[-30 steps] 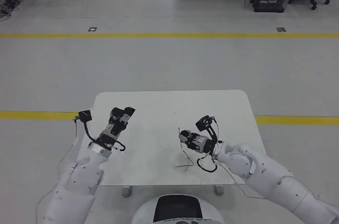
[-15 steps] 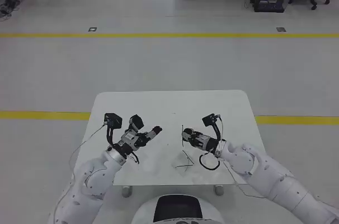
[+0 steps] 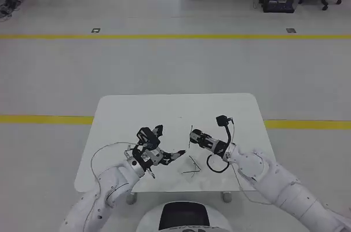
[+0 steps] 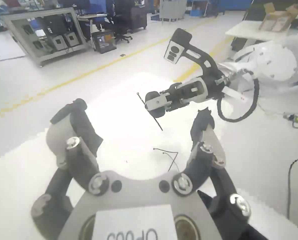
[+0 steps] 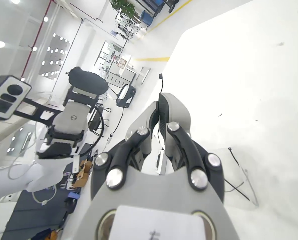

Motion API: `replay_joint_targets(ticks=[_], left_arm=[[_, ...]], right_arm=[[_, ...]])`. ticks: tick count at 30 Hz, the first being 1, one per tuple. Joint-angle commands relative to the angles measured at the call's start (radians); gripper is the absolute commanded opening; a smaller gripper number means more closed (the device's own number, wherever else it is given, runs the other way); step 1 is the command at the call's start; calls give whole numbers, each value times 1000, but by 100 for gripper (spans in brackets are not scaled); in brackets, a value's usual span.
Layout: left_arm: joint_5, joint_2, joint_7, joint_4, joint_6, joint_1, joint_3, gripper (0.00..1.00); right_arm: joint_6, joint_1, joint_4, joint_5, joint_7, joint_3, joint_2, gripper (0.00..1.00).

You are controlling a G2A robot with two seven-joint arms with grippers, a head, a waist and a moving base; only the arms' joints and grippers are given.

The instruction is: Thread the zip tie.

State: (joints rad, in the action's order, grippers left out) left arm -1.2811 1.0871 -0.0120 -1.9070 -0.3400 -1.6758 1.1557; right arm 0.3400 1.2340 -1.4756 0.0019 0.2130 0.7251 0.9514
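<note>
— Where do we find the zip tie (image 5: 161,86)?

— Pinched in the tightly closed right gripper (image 5: 159,101), its head end standing out past the fingertips, above the table (image 3: 222,104).

— And the left gripper (image 4: 140,111)?

— We record it spread wide, holding nothing, facing the right gripper's tip but apart from it. Beneath and between them lie loose ties (image 3: 193,165), crossed; possibly two, but we cannot count them.

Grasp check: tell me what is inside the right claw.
Thin black plastic zip tie pinched in the shut right claw, head poking past the tips; the stretch between the pads is covered.
</note>
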Motion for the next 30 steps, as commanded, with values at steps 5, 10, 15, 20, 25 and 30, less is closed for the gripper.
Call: replay_joint_targets(ticks=[5,10,15,20,25,30], left_arm=[[1,0,-3,-1,0,1,0,100],[-289,-12,-31,-23,0,24,-45,100],[-289,-64,-193,-36,0,103,-125,100],[-289,-110,-264,-33,5,165,-209,100],[-289,-110,-264,-33,5,165,-209,100],[-289,-118,-278,-41,0,198,-229,100]], right_arm=[[0,0,0,-2,-1,0,0,0],[-24,15,3,44,-3,13,9,0],[-40,20,23,84,17,32,18,0],[-48,25,29,107,28,46,26,0],[-48,25,29,107,28,46,26,0],[-58,34,20,113,39,49,31,0]])
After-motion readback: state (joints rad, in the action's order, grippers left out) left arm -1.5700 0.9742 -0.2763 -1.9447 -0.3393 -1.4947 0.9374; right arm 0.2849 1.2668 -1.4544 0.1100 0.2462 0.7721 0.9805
